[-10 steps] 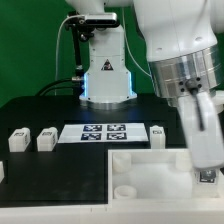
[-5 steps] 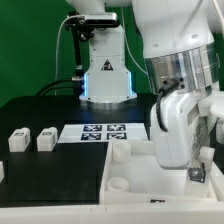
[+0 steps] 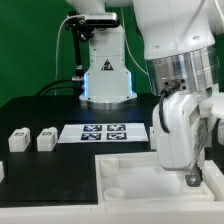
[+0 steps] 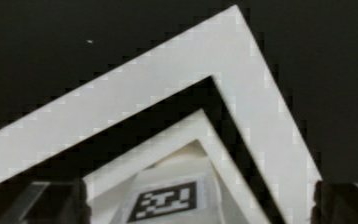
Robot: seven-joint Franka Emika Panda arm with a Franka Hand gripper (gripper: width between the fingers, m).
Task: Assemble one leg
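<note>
Two legs (image 3: 18, 140) (image 3: 45, 139), small white blocks with tags, stand on the black table at the exterior view's left. My gripper (image 3: 190, 178) hangs low over the large white tray-like part (image 3: 125, 170), at its right side. In the wrist view my dark fingers (image 4: 39, 205) show far apart. Between them stands a white leg with a black-and-white tag (image 4: 167, 201) on it, in a corner of the tray-like part. I hold no leg.
The marker board (image 3: 104, 132) lies flat behind the tray-like part. The robot base (image 3: 106, 78) stands at the back with a cable beside it. A white piece (image 3: 2, 172) is cut off at the exterior view's left edge.
My gripper has moved slightly toward the exterior view's left. The tray-like part has shifted left with it. A white block seen right of the marker board is now hidden behind my hand.
</note>
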